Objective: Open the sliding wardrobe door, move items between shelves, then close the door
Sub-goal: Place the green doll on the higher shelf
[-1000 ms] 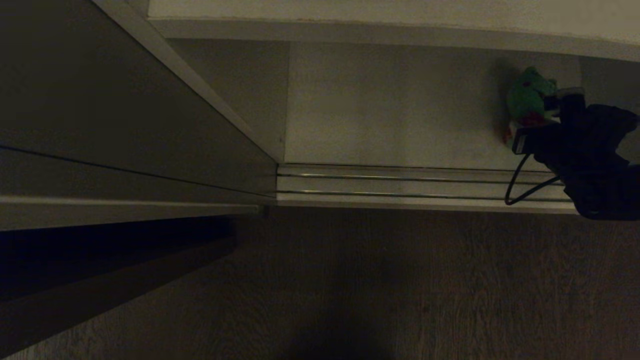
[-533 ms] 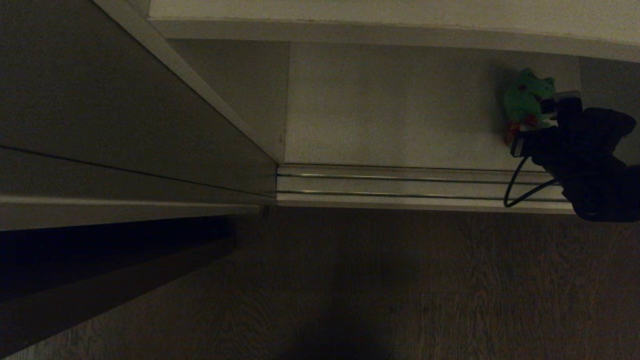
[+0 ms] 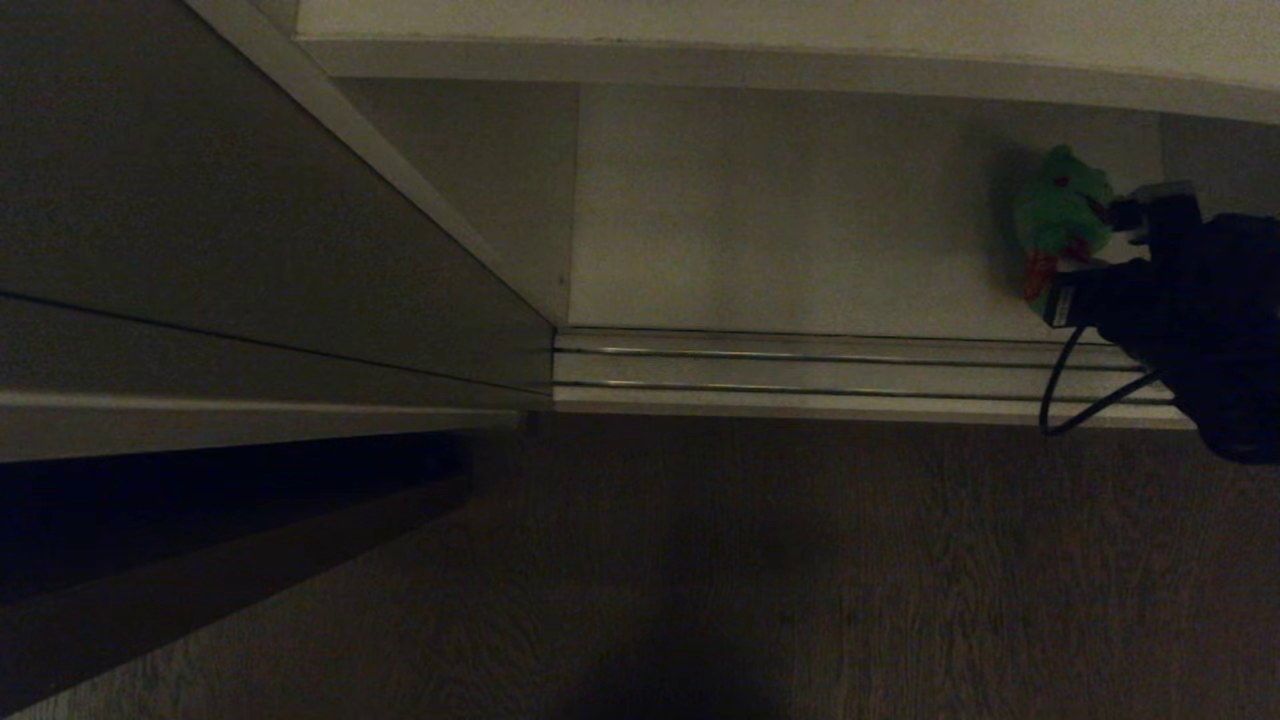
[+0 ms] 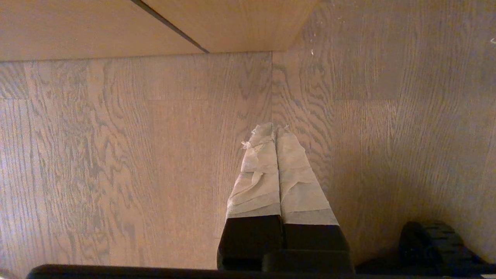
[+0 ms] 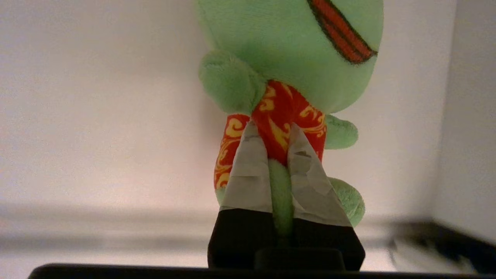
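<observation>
A green plush frog (image 3: pixel 1062 212) with a red patterned body hangs over the right end of the lower off-white shelf (image 3: pixel 780 220). My right gripper (image 5: pixel 272 130) is shut on it. The taped fingers (image 5: pixel 248 174) pinch a green leg and the red cloth (image 5: pixel 279 112). In the head view the right gripper (image 3: pixel 1080 255) reaches in from the right edge. The sliding wardrobe door (image 3: pixel 200 200) stands pushed to the left and the compartment is open. My left gripper (image 4: pixel 274 130) is shut and empty, parked over the wooden floor.
Two metal door tracks (image 3: pixel 800 365) run along the wardrobe's front edge, and a black cable (image 3: pixel 1060 400) loops over them. An upper shelf edge (image 3: pixel 700 62) crosses the top of the head view. A side wall (image 5: pixel 472 116) stands close beside the frog. Wooden floor (image 3: pixel 800 560) lies in front.
My right gripper has shut on the frog. Arm and frog have shifted a little to the right and toward the wardrobe's front edge. The left arm has kept still.
</observation>
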